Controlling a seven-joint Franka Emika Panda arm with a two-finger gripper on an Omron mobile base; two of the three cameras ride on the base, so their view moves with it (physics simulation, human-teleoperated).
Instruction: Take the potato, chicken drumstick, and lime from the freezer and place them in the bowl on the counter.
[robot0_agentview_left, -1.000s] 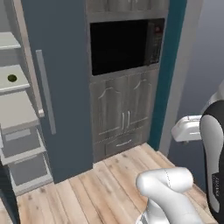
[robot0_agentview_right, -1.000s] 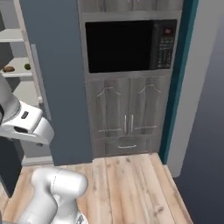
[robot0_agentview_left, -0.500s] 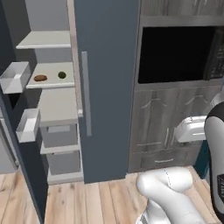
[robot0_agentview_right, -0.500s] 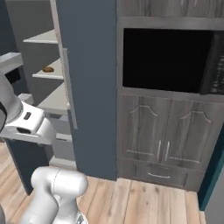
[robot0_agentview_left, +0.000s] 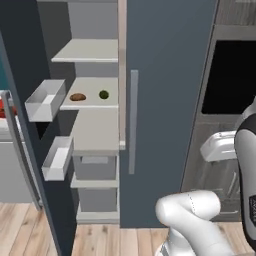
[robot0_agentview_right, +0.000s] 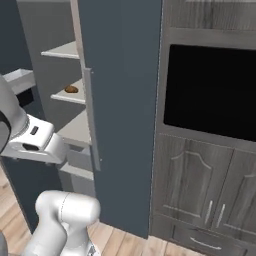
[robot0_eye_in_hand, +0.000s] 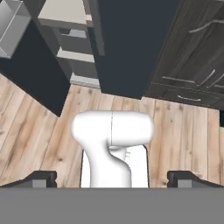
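The freezer (robot0_agentview_left: 165, 75) stands with its left door swung open, showing pale shelves. On the middle shelf (robot0_agentview_left: 92, 102) lie the dark green lime (robot0_agentview_left: 103, 94) and, left of it, a small brown lump (robot0_agentview_left: 77, 97) (robot0_agentview_right: 71, 89); I cannot tell whether it is the potato or the chicken drumstick. A red sliver of the bowl (robot0_agentview_left: 3, 107) shows at the far left, past the open door, on the pale counter (robot0_agentview_left: 6, 125). My gripper (robot0_eye_in_hand: 112, 178) is open and holds nothing, pointing down at the wooden floor, well away from the shelves.
Two clear bins (robot0_agentview_left: 45, 100) (robot0_agentview_left: 57, 159) hang on the open door, which juts toward me at the left. The freezer's right door is closed, with a long handle (robot0_agentview_left: 132, 127). A black microwave (robot0_agentview_right: 210, 95) sits over dark cabinets (robot0_agentview_right: 200, 185) on the right.
The whole picture has shifted: the camera has moved left, so the freezer's open side now sits near centre and the microwave at the right. The gripper stays open.
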